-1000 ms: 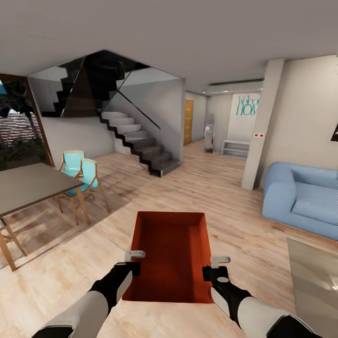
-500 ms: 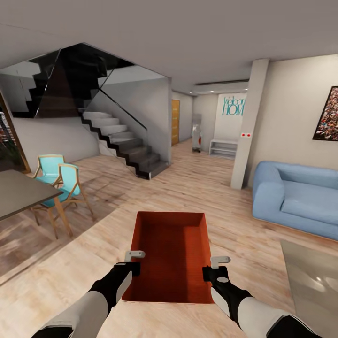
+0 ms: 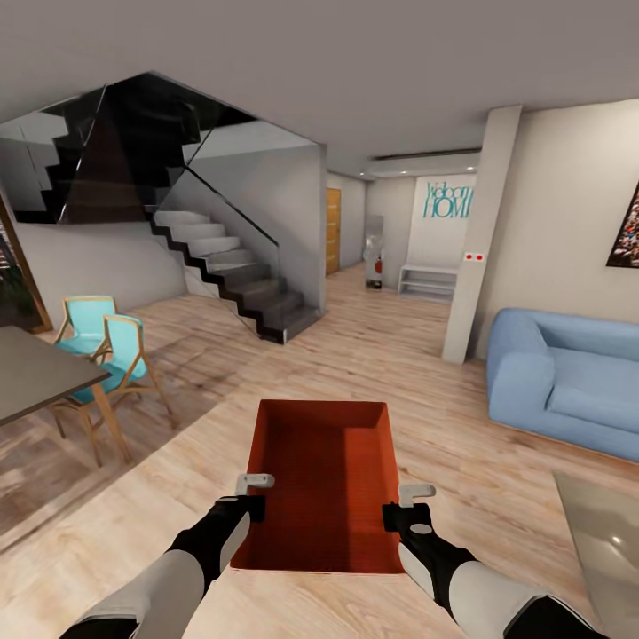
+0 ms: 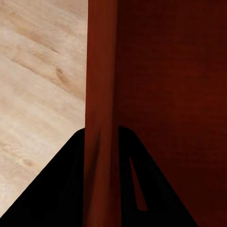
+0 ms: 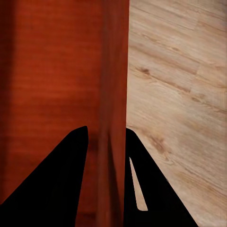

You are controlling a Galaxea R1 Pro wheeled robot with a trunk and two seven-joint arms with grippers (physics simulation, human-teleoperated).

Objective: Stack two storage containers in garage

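Left gripper [image 3: 251, 508] and right gripper [image 3: 397, 516] — apparently each clamped on storage container [image 3: 324, 479] walls.

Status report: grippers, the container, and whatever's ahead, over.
Left gripper and right gripper each shut on a side wall of the storage container. Container held level over the wood floor. Path open toward the hallway; sofa off right.

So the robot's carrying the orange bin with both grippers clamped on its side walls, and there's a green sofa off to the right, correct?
Not quite: the sofa is blue, not green, as the head view shows. The rest holds: the left gripper and right gripper each clamp a side wall of the orange bin, and the sofa sits to the right.
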